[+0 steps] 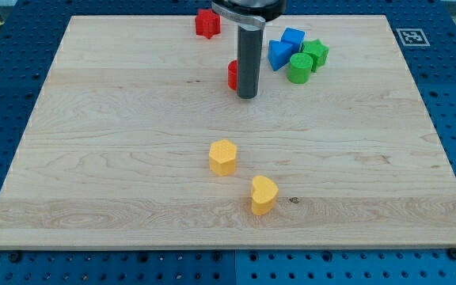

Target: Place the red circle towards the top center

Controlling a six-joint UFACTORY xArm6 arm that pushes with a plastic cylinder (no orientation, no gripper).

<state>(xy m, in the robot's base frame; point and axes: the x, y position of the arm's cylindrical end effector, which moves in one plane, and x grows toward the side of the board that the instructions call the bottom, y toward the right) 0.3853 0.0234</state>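
Note:
The red circle [232, 74] lies near the view's top centre, mostly hidden behind my rod; only its left edge shows. My tip [246, 96] rests on the wooden board [117, 158], touching or just at the right and lower side of the red circle. A red star-shaped block [207, 23] lies up and to the left of it, at the board's top edge.
A cluster at the tip's upper right: two blue blocks [282, 54] [294, 37], a green cylinder [299, 68] and a green block [317, 52]. A yellow hexagon [223, 156] and a yellow heart [264, 195] lie toward the view's bottom centre.

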